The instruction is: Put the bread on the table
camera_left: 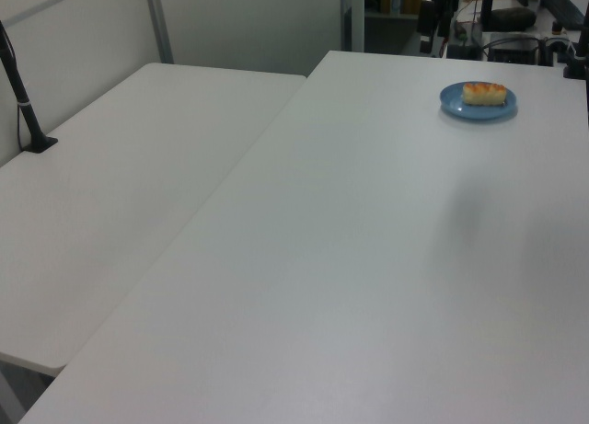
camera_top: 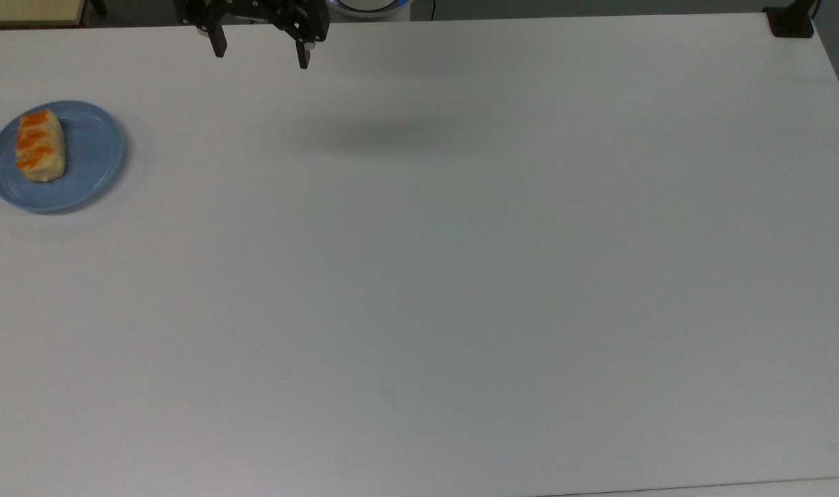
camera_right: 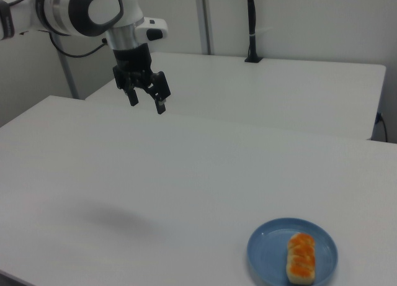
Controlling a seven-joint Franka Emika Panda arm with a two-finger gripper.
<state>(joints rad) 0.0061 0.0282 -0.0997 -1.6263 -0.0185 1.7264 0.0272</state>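
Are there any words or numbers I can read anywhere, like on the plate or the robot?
No readable text anywhere.
The blue plate: plain, no writing.
The bread: orange stripes, no label.
The table: bare white, no marks that read as letters.
The gripper and the arm above it: no brand or number can be made out.

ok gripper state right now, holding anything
Black two-finger gripper: open and empty, raised above the white table, away from the striped pale-yellow bread on the round blue plate.
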